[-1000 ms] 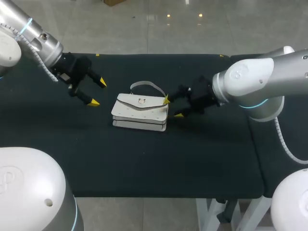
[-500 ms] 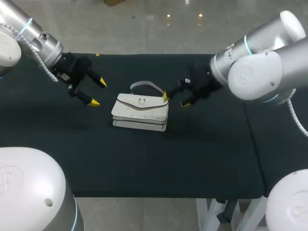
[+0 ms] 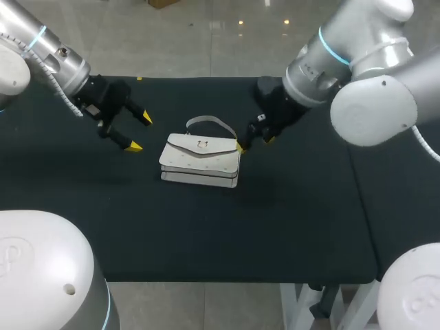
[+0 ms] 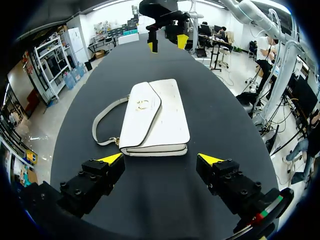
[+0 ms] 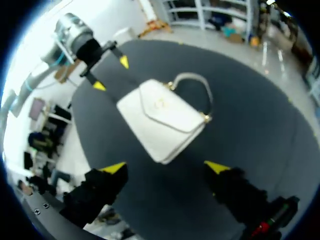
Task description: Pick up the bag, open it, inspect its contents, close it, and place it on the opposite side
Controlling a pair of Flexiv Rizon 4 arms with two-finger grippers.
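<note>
- The bag (image 3: 200,159) is white and lies flat with its flap up on the desk (image 3: 206,234), between the two pincers.
- Its flap carries a small gold clasp (image 4: 143,104); any lettering on it is too small to read.
- The handle (image 5: 197,82) arches off one long edge of the bag and rests on the desk.
- In the head view the right pincer (image 3: 253,143) is largely hidden under its own wrist. One yellow tip shows at the bag's near corner, and I cannot tell whether it touches.
- In its own wrist view the right pincer is spread wide and empty, with the bag ahead of its tips and apart from them.
- The left pincer (image 4: 160,159) is also spread wide and holds nothing. The bag lies just ahead of it, in line with the gap, untouched.
</note>
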